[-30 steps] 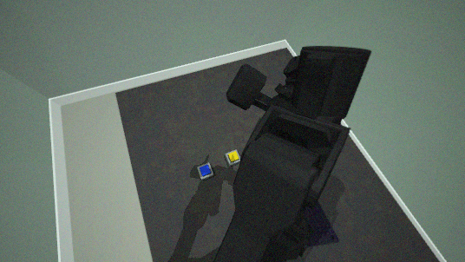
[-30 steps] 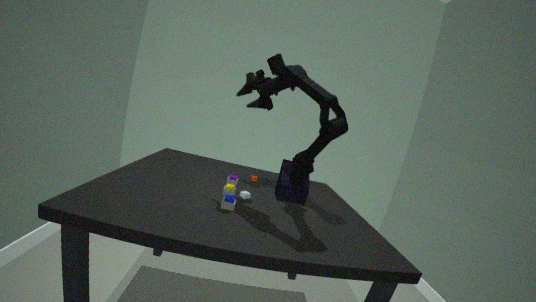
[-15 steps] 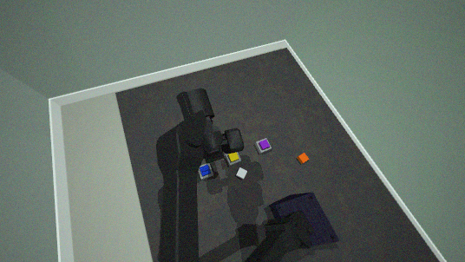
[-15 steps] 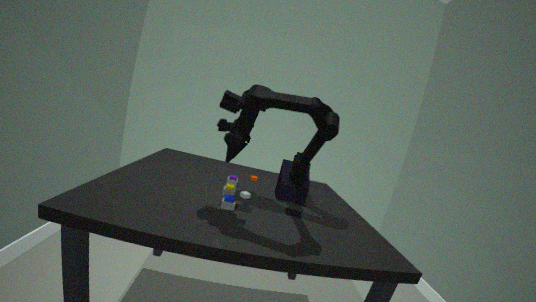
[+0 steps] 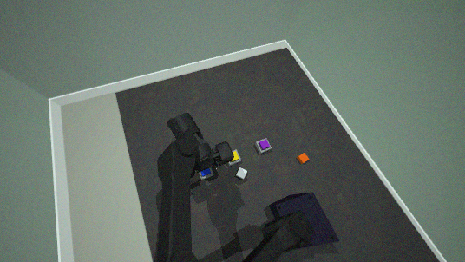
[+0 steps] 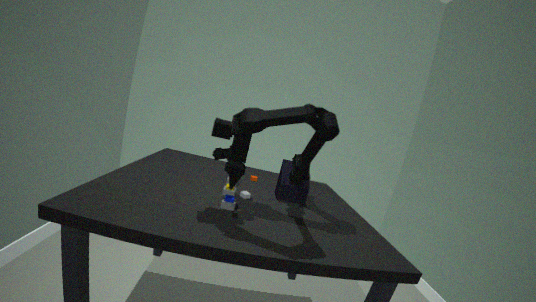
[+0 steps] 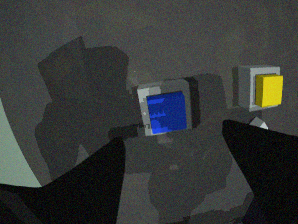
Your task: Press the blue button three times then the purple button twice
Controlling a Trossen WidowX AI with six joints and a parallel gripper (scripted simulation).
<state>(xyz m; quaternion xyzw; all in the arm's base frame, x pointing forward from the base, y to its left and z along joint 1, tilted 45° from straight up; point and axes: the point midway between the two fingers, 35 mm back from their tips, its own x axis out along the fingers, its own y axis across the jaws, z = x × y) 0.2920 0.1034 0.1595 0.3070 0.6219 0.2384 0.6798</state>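
Directly over the blue button (image 7: 165,112) hangs the gripper (image 5: 207,167) — fingers partway apart, grasping nothing. Seen from the wrist, dark fingers flank the lower corners, with the blue button centred between and slightly ahead of them; so the coming press looks like a near-straight drop, perhaps nudged a touch forward. Just beside the blue button sits the yellow button (image 7: 266,90) — close enough to count as a risk for a wide finger. Near the blue button, on the yellow one's side, lies the white block (image 5: 241,173). Farther along the same line from the blue button, past yellow: purple button (image 5: 263,145); the orange block (image 5: 303,158) lies off that line, nearer the robot's base, well apart. Probably the first blue press.
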